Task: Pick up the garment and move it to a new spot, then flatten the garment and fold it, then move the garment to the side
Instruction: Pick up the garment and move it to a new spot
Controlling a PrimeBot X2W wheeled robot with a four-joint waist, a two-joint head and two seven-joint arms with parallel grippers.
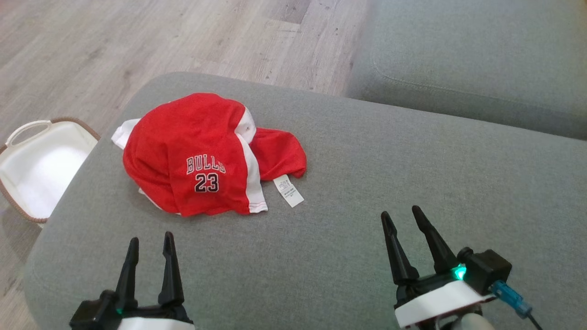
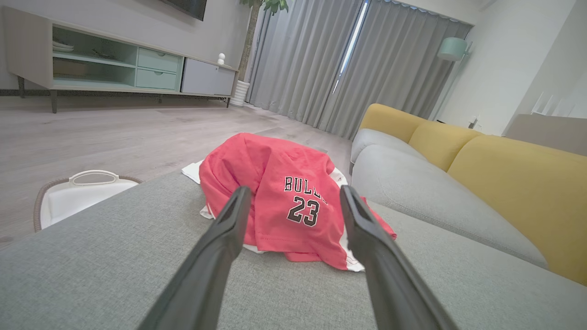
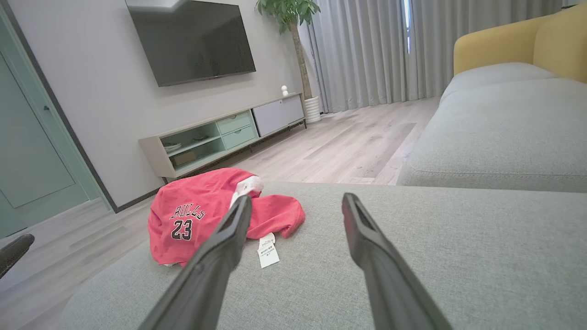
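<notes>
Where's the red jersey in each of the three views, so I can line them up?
Head view: red jersey left of centre, on the grey cushion.
Left wrist view: red jersey at centre, framed by the left end effector's fingers.
Right wrist view: red jersey lower left of centre.
Shared landmark: the "23" print.

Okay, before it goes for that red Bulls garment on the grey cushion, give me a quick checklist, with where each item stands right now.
1. Fingers of the left gripper apart, nothing held: ok.
2. Fingers of the right gripper apart, nothing held: ok.
3. Path from both to the garment free of obstacles: ok.
4. Bare room on the cushion to the garment's right for a new spot: ok.
5. Garment lying flat: not ok, crumpled in a heap, care label sticking out.
6. Which edge is which inside the heap: cannot tell.
</notes>
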